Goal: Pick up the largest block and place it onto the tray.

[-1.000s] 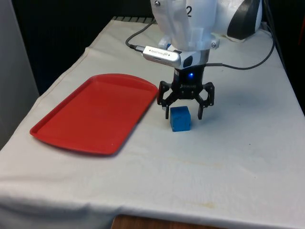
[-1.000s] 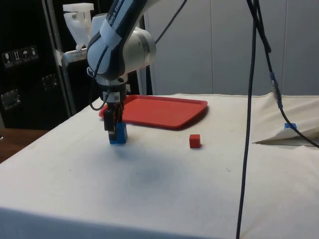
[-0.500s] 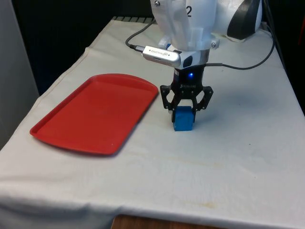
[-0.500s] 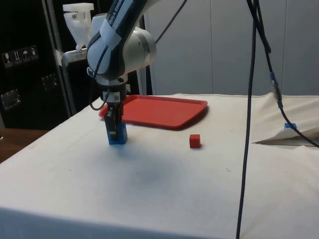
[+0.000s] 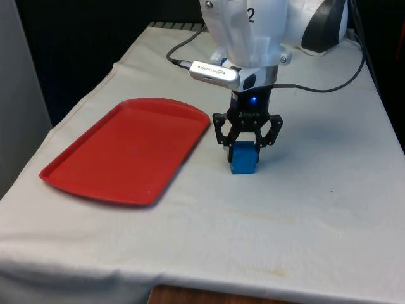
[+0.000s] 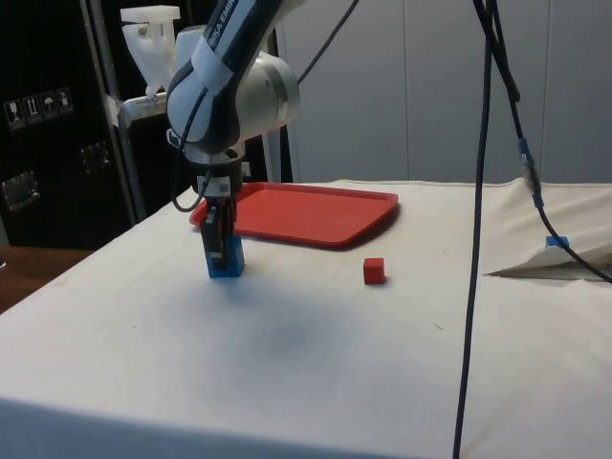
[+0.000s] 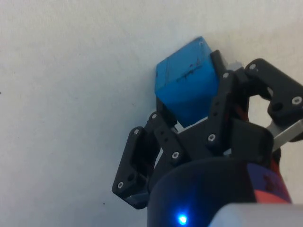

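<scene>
Tray: the flat red plastic tray (image 5: pixel 126 149) lies on the white cloth (image 5: pixel 304 209), holding nothing
Block position: the blue cube block (image 5: pixel 243 157) sits on the cloth just off the tray's edge, on the front view's right, between the fingers of the black two-finger gripper (image 5: pixel 245 147)
Gripper: closed against the block's two sides
Block look: solid bright blue (image 7: pixel 187 87), dark scuffs on one face
Other: a small red cube (image 6: pixel 374 271) rests well apart on the cloth
</scene>
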`<state>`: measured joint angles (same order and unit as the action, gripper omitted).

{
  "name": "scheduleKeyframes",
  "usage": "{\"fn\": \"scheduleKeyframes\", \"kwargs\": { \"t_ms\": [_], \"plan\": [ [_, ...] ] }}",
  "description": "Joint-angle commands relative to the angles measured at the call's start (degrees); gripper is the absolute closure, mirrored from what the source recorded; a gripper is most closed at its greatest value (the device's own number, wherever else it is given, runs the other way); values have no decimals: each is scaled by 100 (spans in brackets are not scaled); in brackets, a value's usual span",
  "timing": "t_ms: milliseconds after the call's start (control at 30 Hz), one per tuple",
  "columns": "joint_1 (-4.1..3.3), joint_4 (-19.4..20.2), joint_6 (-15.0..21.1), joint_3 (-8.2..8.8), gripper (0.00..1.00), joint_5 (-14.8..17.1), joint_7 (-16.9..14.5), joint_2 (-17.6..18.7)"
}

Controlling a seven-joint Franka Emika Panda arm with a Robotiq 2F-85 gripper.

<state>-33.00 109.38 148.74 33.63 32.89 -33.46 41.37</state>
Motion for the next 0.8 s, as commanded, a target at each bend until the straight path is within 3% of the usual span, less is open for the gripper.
{"fn": "scheduleKeyframes", "kwargs": {
  "t_ms": [0,133,400,467,500,767],
  "plan": [
    [0,-11,-6,0,100,0,0,6],
    [0,-11,0,6,100,0,6,0],
    [-69,-138,-52,195,100,-126,212,-23],
    [-23,-160,-11,143,100,-80,166,-23],
    [-52,-155,-57,218,100,-132,206,-52],
    [-11,-218,-149,384,100,-109,120,-172]
  ]
}}
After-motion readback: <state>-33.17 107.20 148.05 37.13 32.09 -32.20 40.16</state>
